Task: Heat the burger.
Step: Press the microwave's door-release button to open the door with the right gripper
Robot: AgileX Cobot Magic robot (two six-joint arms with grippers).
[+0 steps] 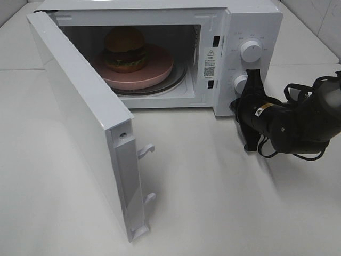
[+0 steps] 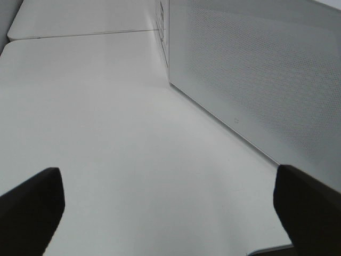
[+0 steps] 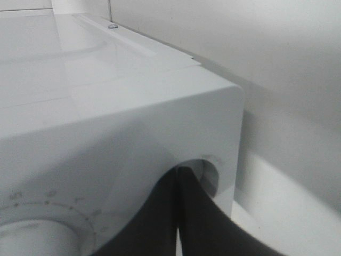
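- Burger [image 1: 125, 49] stands upright on the pink plate [image 1: 160, 72], inside the microwave [image 1: 256, 21] cavity. Door [image 1: 74, 112] is swung wide open.
- Right gripper [image 3: 178, 178]: fingers pressed together and empty, tips at the control panel's lower corner, just beside the lower knob [image 1: 241, 82].
- Left gripper [image 2: 166, 178]: fingers spread fully, nothing between them, near the door's perforated outer face but not touching it.
- Judgement: the door needs closing next. The left arm is nearer and should push the door toward the cavity.
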